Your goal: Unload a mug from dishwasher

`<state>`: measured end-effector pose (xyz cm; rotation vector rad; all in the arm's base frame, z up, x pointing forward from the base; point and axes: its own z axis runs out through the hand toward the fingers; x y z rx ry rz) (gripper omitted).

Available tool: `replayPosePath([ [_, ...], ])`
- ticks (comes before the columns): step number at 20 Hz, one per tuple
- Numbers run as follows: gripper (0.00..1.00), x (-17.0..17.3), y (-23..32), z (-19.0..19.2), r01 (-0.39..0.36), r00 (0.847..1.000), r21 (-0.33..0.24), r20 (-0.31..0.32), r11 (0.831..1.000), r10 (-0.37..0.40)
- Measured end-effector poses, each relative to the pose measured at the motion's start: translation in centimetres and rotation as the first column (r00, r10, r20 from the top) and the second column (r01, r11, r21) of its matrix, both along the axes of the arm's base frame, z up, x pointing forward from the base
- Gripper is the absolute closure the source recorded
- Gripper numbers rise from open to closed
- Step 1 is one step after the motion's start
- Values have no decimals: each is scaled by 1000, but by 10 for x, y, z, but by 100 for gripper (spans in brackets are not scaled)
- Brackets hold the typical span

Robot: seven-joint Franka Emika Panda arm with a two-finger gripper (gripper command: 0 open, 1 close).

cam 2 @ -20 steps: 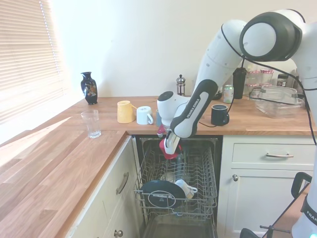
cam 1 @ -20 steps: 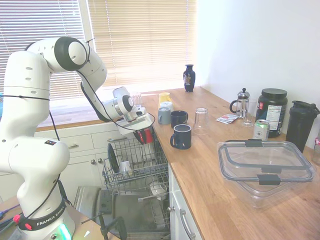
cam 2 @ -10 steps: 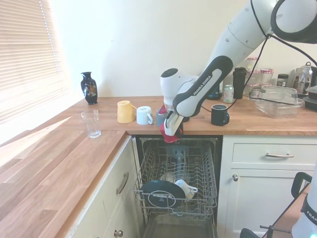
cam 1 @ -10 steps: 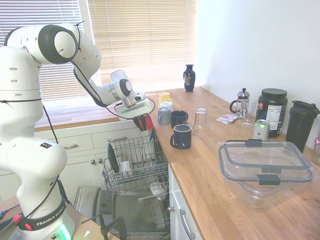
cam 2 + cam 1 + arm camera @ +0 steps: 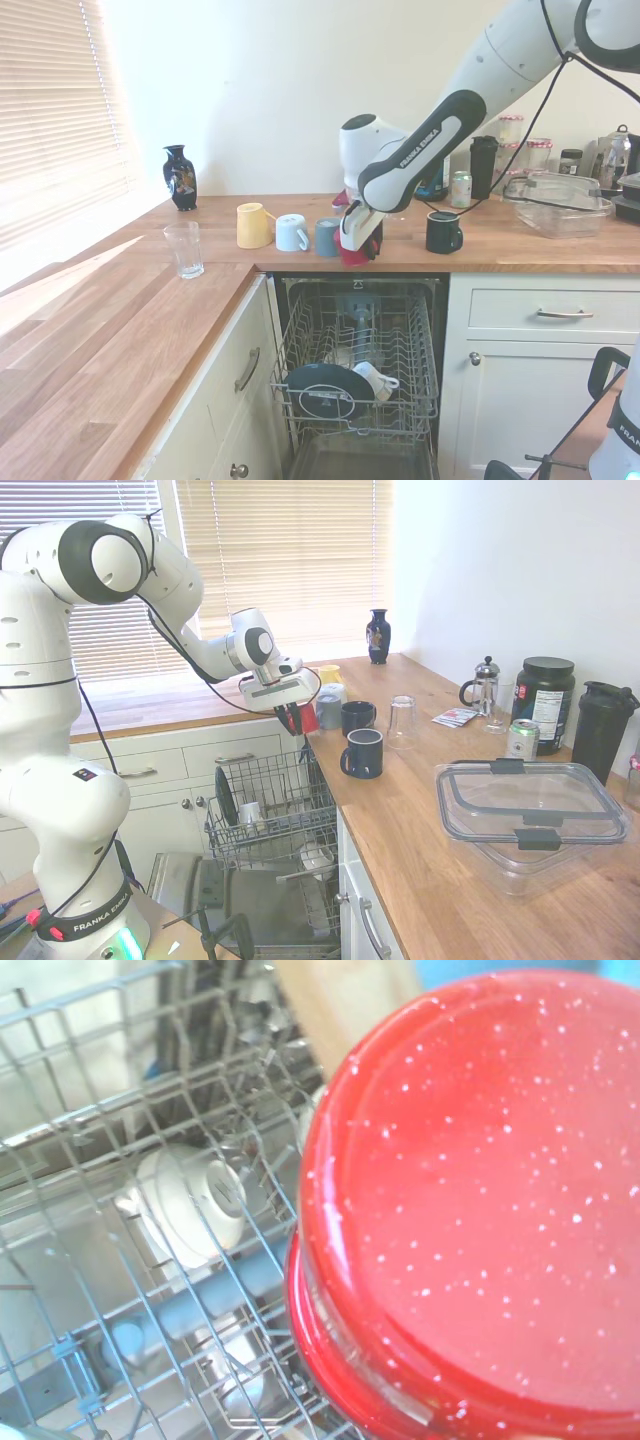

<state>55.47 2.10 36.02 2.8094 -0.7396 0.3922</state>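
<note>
The gripper (image 5: pixel 297 718) is clenched on the red mug (image 5: pixel 305 718), holding it in the air at the edge of the wooden desk (image 5: pixel 420 810), left of centre in the first exterior view. In the second exterior view the mug (image 5: pixel 354 250) hangs near the middle of the frame, at the desk's (image 5: pixel 130 330) front edge and above the open dishwasher (image 5: pixel 360 370). In the wrist view the mug (image 5: pixel 470 1210) fills the right half: glossy red with fine white speckles.

The dishwasher's wire rack (image 5: pixel 268 810) is pulled out in the lower centre of the first exterior view, with a small white cup (image 5: pixel 195 1205) and a dark round dish (image 5: pixel 322 393) in it.

Writing that can be read: "FRANKA EMIKA" in white on the dark band of the arm's forearm (image 5: pixel 425 150), and "FRANKA" with further cut-off letters on the base band (image 5: pixel 88 917) at lower left. The black tub (image 5: pixel 545 700) at right carries a white printed panel, too small to read. A green and silver can (image 5: pixel 522 738) beside it has unreadable print.

Two dark navy mugs (image 5: pixel 362 752) stand on the desk just right of the gripper.
</note>
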Motion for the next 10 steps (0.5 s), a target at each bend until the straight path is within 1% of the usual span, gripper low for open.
replayPosePath([
  [5, 100, -2, -29, -5, 57, 998, 41, 2, 998, -57],
  [10, 100, -7, -56, -13, 118, 993, 76, -10, 990, -117],
])
